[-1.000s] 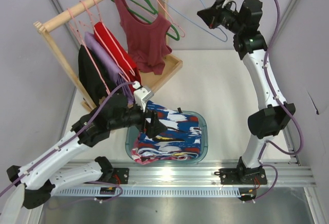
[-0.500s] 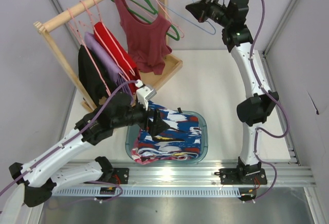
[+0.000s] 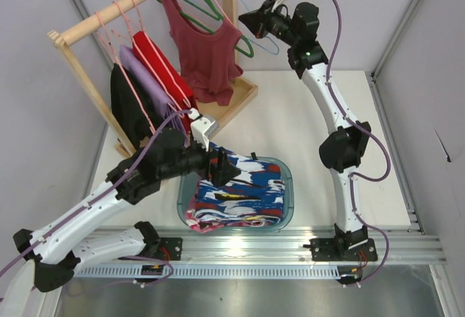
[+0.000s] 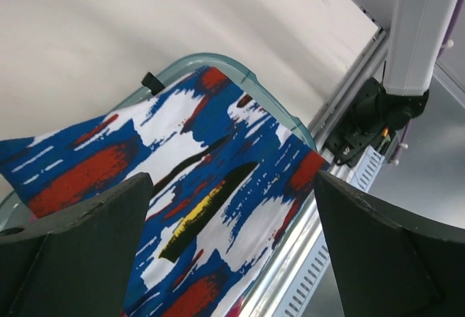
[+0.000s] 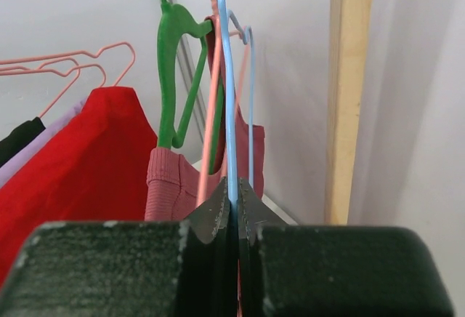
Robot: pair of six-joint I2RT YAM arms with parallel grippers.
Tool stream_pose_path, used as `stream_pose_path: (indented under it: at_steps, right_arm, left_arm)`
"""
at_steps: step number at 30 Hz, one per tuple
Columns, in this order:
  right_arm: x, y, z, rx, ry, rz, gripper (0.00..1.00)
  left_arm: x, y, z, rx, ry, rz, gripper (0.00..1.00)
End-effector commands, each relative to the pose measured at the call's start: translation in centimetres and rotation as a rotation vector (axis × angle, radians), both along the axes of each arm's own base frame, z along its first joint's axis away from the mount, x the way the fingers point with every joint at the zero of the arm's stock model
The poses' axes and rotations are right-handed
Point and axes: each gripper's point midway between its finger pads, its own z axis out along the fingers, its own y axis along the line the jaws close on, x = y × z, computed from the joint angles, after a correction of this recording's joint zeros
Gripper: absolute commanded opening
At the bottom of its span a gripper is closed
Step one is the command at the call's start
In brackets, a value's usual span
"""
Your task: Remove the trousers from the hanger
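The trousers [image 3: 240,193] lay crumpled in the teal basin [image 3: 289,186] on the tabletop at the lower middle of the overhead frame, off the hanger, so the removal itself looked done. The left hand [image 3: 220,172] hung just above their upper-left edge with its fingers spread wide and nothing between them, which read as a release over the basin. The right hand [image 5: 234,190] was raised to the upper middle of the frame by the wooden rack [image 3: 109,19], pinching the thin wire of the hanger [image 5: 226,113], probably to bring it to the rail beside the green hanger [image 5: 171,55]. The cloth was royal blue with white and red streaks, a few black strokes and one yellow; it sat in soft folds, one corner seeming to lap over the basin's upper-left rim
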Motion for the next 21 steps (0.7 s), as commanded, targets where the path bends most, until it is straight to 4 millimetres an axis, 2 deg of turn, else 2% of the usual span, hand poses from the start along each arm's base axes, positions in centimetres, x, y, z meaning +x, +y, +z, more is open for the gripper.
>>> stream_pose_path:
  at_steps: [1, 3, 4, 7, 8, 10, 11, 12, 14, 15, 16, 17, 18, 19, 20, 21]
  right_arm:
    - [-2.0, -1.8, 5.2, 0.044, -0.109, -0.038, 0.0]
    - [-2.7, -2.8, 6.4, 0.042, -0.123, -0.07, 0.0]
    - [-3.8, -3.6, 7.7, 0.034, -0.143, -0.091, 0.0]
    - [-5.1, -5.5, 9.4, 0.031, -0.149, -0.154, 0.0]
    - [-6.4, -6.2, 11.1, 0.042, -0.169, -0.168, 0.0]
    - [-7.2, -7.3, 11.2, 0.024, -0.128, -0.192, 0.0]
    - [-8.9, -8.0, 12.8, 0.033, -0.145, -0.197, 0.0]
    - [-9.4, -8.0, 12.2, 0.018, -0.123, -0.188, 0.0]
    - [-11.1, -8.2, 12.1, 0.014, -0.118, -0.171, 0.0]
    - [-12.7, -8.7, 12.0, 0.019, -0.125, -0.172, 0.0]
    - [-13.5, -9.0, 11.9, 0.026, -0.127, -0.177, 0.0]
    - [-14.4, -9.1, 11.7, 0.031, -0.125, -0.178, 0.0]
    - [-16.5, -9.9, 12.8, 0.048, -0.143, -0.183, 0.0]
    - [-16.6, -10.0, 11.4, 0.037, -0.107, -0.19, 0.0]
    - [-17.2, -10.3, 11.2, 0.034, -0.097, -0.196, 0.0]
    - [-18.6, -10.6, 11.7, 0.035, -0.102, -0.198, 0.0]
  left_arm:
    - [1.8, -0.2, 5.7, -0.122, -0.126, 0.069, 0.99]
    - [2.4, 0.0, 6.5, -0.126, -0.16, 0.09, 1.0]
    - [2.6, 0.1, 7.9, -0.141, -0.195, 0.091, 1.0]
    - [3.1, 0.1, 10.0, -0.163, -0.257, 0.103, 1.0]
    - [3.4, 0.0, 10.8, -0.172, -0.271, 0.108, 0.99]
    - [3.9, 0.1, 13.1, -0.206, -0.315, 0.133, 1.0]
    - [4.1, 0.0, 13.6, -0.215, -0.326, 0.139, 0.99]
    - [4.2, 0.0, 16.1, -0.263, -0.365, 0.147, 1.0]
    - [4.9, 0.2, 18.1, -0.312, -0.384, 0.193, 1.0]
    - [5.3, 0.5, 20.8, -0.375, -0.409, 0.233, 1.0]
    - [5.5, 0.5, 21.9, -0.424, -0.387, 0.26, 1.0]
    - [5.4, 0.9, 23.6, -0.472, -0.392, 0.277, 0.99]
    - [5.5, 0.9, 24.7, -0.511, -0.39, 0.291, 0.99]
    - [5.2, 0.9, 26.6, -0.577, -0.405, 0.282, 1.0]
    - [4.7, 0.9, 28.0, -0.633, -0.403, 0.269, 0.99]
    - [4.5, 0.8, 29.0, -0.669, -0.406, 0.255, 1.0]
